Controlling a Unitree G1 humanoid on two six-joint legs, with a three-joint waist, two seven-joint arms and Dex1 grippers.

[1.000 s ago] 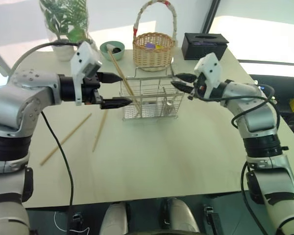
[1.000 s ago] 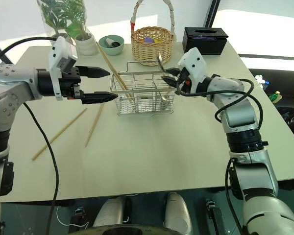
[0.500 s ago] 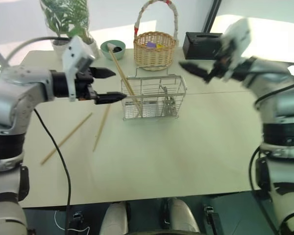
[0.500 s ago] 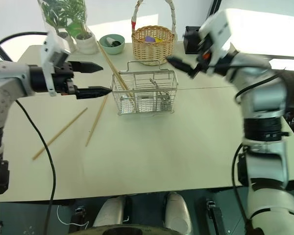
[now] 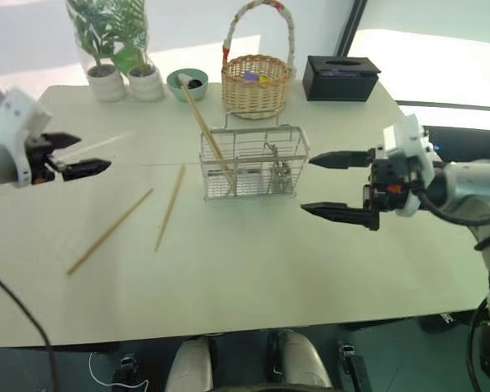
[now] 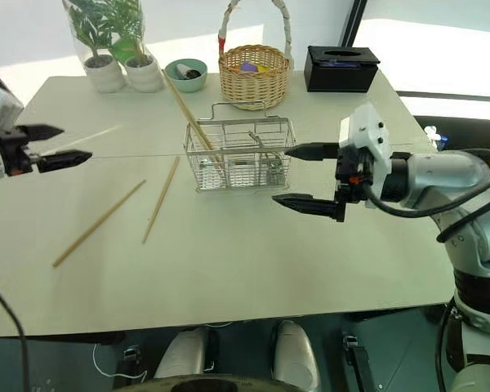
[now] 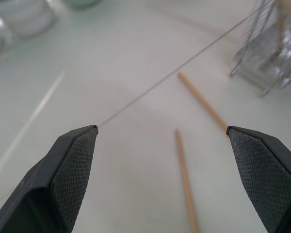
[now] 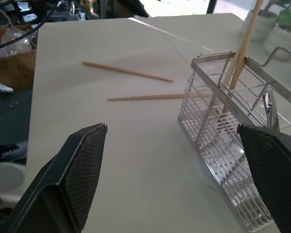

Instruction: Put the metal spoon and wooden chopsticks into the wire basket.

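Observation:
The wire basket (image 5: 253, 163) stands mid-table. The metal spoon (image 6: 265, 159) rests inside it, near its right end. Two of the wooden chopsticks (image 5: 206, 131) lean in the basket's left end, their tops sticking out to the back left. Two more chopsticks (image 5: 110, 231) (image 5: 170, 208) lie flat on the table left of the basket. My right gripper (image 5: 306, 185) hovers open and empty just right of the basket, pointing left. My left gripper (image 5: 94, 153) is open and empty far to the left, well away from the basket. The right wrist view shows the spoon (image 8: 269, 104) behind the wires.
Along the table's back edge stand a wicker basket (image 5: 256, 82) with a tall handle, a black box (image 5: 341, 77), a small green bowl (image 5: 186, 82) and potted plants (image 5: 106, 49). The near half of the table (image 5: 253, 286) is bare except for the loose chopsticks reaching into it on the left.
My right gripper opened and let the spoon drop into the wire basket, then drew back to the right front. My left arm swung away from the basket to the far left.

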